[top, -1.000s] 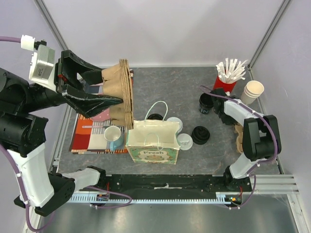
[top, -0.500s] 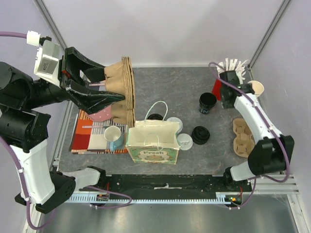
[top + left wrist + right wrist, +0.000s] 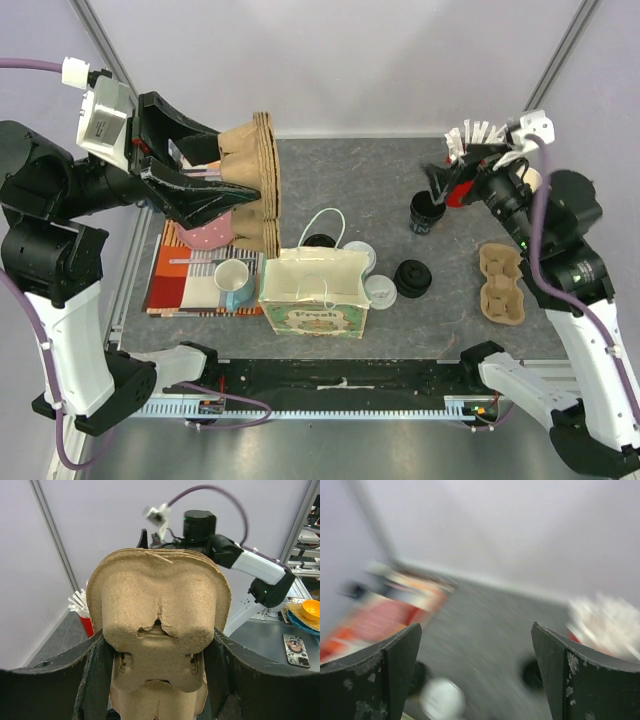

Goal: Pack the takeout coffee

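Two loose white lids lie by the paper bag: one at its right side, one behind it. My left gripper is shut on a stack of brown pulp cup carriers, held on edge in the air over the table's left. The stack fills the left wrist view, between the fingers. My right gripper hangs open and holds nothing, above the lidless black cup. Its wrist view is blurred, jaws wide apart.
A single brown cup carrier lies at the right. A loose black lid sits near the bag. A red holder of white straws stands at the back right. A lidless white cup rests on a striped mat.
My right gripper opened, rose from the single carrier at the right and swung toward the back, over the black cup. The left arm shifted slightly with its stack.
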### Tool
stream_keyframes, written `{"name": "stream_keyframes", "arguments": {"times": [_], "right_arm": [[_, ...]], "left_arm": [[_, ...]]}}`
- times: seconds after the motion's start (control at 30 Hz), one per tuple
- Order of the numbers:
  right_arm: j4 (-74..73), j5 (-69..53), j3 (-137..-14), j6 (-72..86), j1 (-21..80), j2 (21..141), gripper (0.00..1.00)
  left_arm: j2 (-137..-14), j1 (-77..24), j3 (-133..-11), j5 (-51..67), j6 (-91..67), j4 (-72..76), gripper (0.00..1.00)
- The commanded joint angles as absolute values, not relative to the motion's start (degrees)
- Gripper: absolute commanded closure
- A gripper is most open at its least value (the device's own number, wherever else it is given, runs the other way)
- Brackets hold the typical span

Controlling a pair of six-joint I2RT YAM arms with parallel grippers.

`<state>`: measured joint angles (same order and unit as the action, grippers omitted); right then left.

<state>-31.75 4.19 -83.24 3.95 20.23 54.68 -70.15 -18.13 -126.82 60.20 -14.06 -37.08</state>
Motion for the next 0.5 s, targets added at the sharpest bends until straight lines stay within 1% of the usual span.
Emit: {"name": "stream_keyframes", "arguments": {"times": [0.0, 0.03, 0.07, 0.13, 0.23, 0.27, 0.33, 0.37, 0.47], "right_arm": [[15.9, -45.9, -71.0, 27.1, 22.6, 53.7, 0.02], [23.8, -47.1, -69.0, 31.2, 23.7, 53.9, 0.02], [28.4, -47.9, -69.0, 33.0, 25.6, 54.3, 0.02], [27.1, -47.6, -70.6, 31.5, 28.2, 55.6, 0.02], [32.9, -45.7, -71.1, 31.0, 35.2, 57.4, 0.02], [33.0, -45.0, -72.9, 30.2, 39.2, 58.3, 0.02], [30.1, -42.5, -75.7, 24.8, 43.4, 61.8, 0.02], [28.8, -41.6, -77.8, 23.0, 47.1, 62.9, 0.02], [28.6, -41.7, -82.4, 20.4, 51.7, 67.0, 0.02]], "left_arm": [[-70.3, -18.4, -128.4, 59.7, -16.0, -34.0, 0.98], [-70.2, -18.4, -128.5, 59.6, -15.9, -34.0, 0.98], [-70.3, -18.3, -128.4, 59.6, -15.9, -34.0, 0.98], [-70.3, -18.3, -128.4, 59.7, -15.9, -34.0, 0.98], [-70.9, -18.2, -128.4, 60.1, -16.3, -34.1, 0.98], [-70.9, -18.2, -128.5, 60.1, -16.3, -34.0, 0.98], [-71.3, -18.1, -128.5, 60.0, -16.6, -33.8, 0.98], [-71.3, -17.9, -128.5, 59.9, -16.6, -33.7, 0.98], [-70.8, -17.8, -128.2, 59.8, -16.6, -33.6, 0.98]]}}
